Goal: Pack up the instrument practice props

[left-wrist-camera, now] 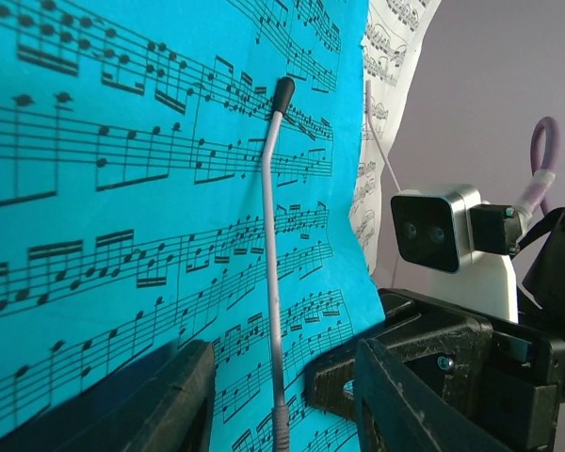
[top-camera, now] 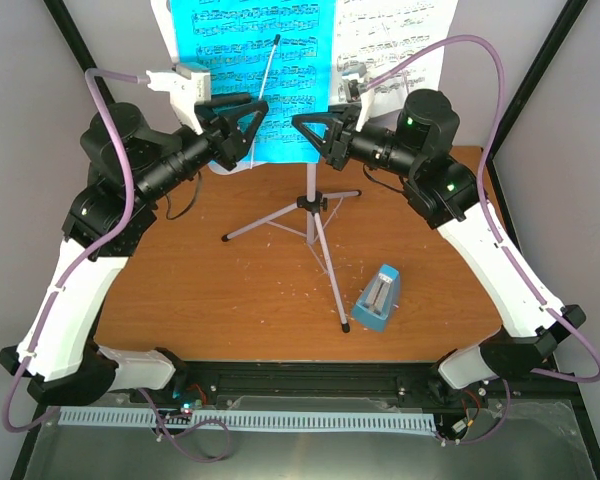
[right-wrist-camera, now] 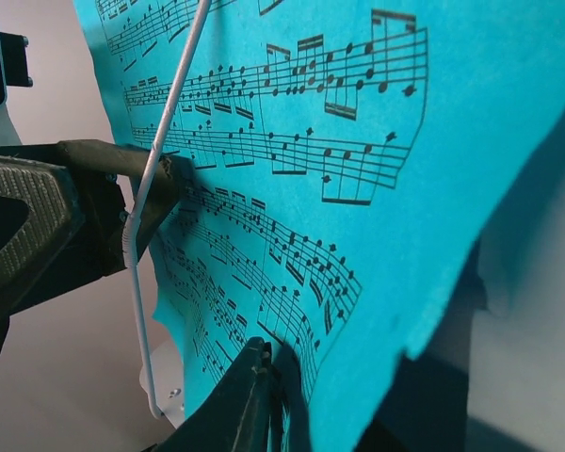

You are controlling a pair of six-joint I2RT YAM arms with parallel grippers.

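1. The music stand (top-camera: 311, 185) is standing at 12 o'clock on the table (top-camera: 190, 290), carrying a blue music sheet (top-camera: 250, 60) and, at its 3 o'clock side, a white music sheet (top-camera: 395, 35). The metronome (top-camera: 379, 300) is sitting apart, at about 5 o'clock from the tripod hub.
2. The right gripper (right-wrist-camera: 259, 377) is working at the blue sheet's lower edge. Its jaws are pressing together there and appear to be pinching the paper.
3. The left gripper (left-wrist-camera: 275, 388) is hovering at the stand's 9 o'clock side. Its jaws are standing partly apart and gripping nothing. The thin retaining wire (left-wrist-camera: 271, 235) is running up between them, lying across the blue sheet.
4. Hazard, tearing: the wire is pinning the paper, so a pull by the right gripper before the wire is swung clear is likely to rip or crumple the sheet.
5. Hazard, tipping: the tripod looks slender, so a sideways tug on the sheet or wire could be toppling the stand towards the metronome.
6. Hazard, collision: the two grippers are working close together, so any inward move is risking contact.
7. Hazard, slipping: a jolt to the stand could be sliding the white sheet off.
8. Writing: both sheets are showing printed staves and notes only. No title, brand or label is readable.
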